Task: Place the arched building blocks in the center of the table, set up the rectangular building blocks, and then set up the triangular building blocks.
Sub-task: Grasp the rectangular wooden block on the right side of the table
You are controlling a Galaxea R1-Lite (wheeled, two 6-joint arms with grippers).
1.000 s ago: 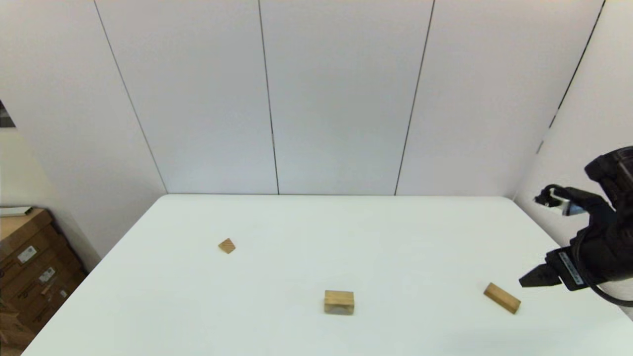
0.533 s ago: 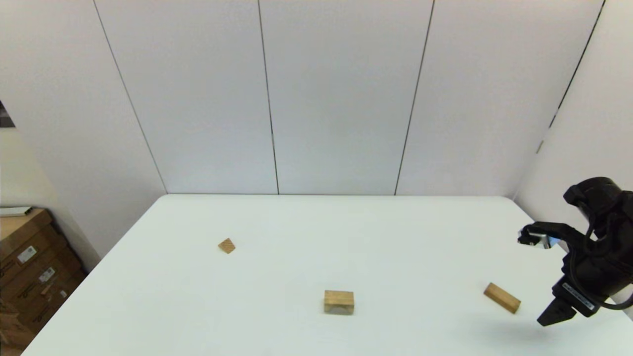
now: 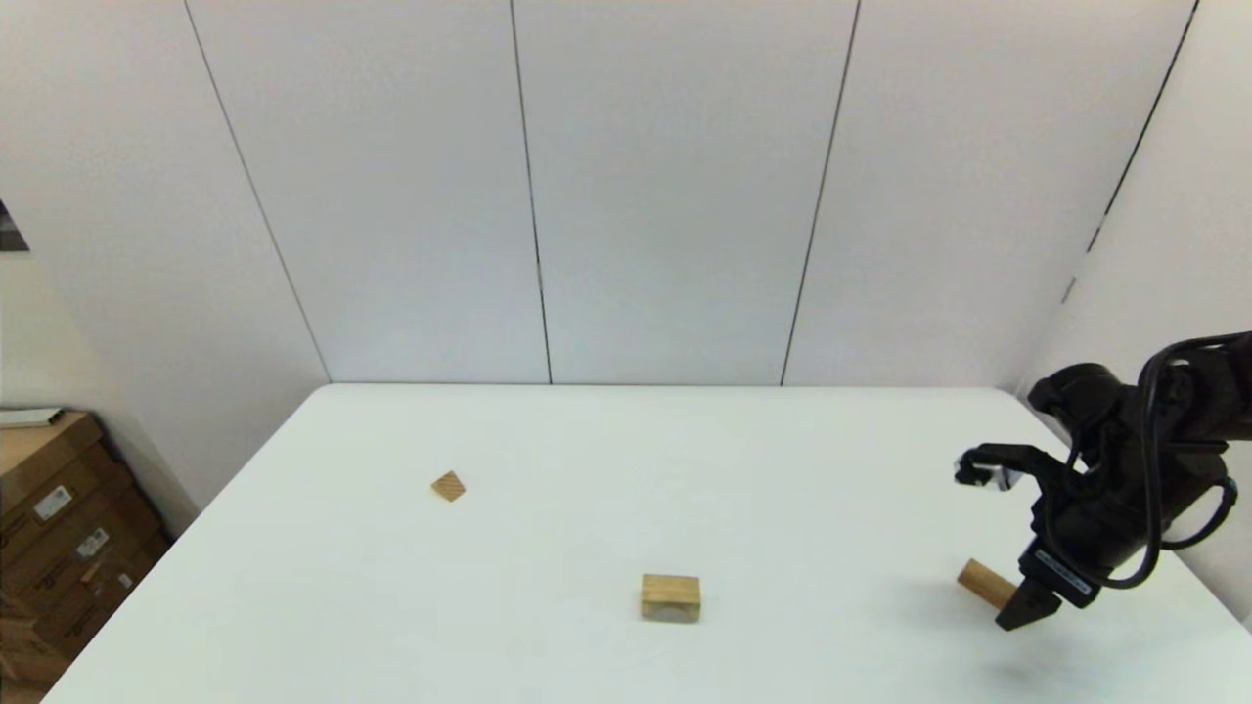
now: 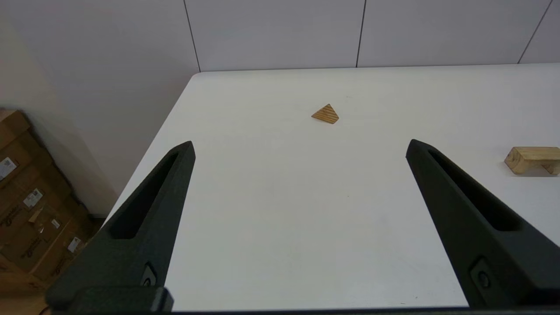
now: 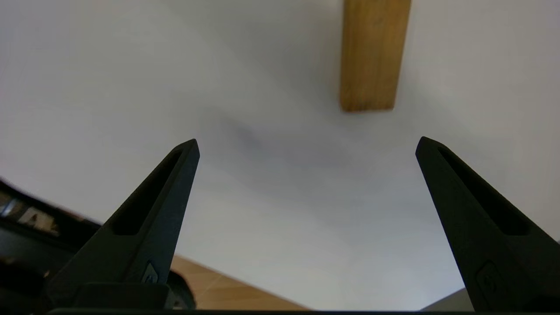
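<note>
The white table is smooth and matte, and the arched block sits near its middle toward the front edge, a pale wooden piece with its curved cut-out facing down. Well off to that block's left and farther back lies the small triangular wedge, its face striped with grain. Far to the arched block's right lies the plain rectangular bar, flat on the table, tan and square-edged. The right gripper hangs pointing down just over the bar's near end, its tapered black fingers spread wide and holding nothing. The left gripper hovers apart from the blocks, likewise released and spread.
</note>
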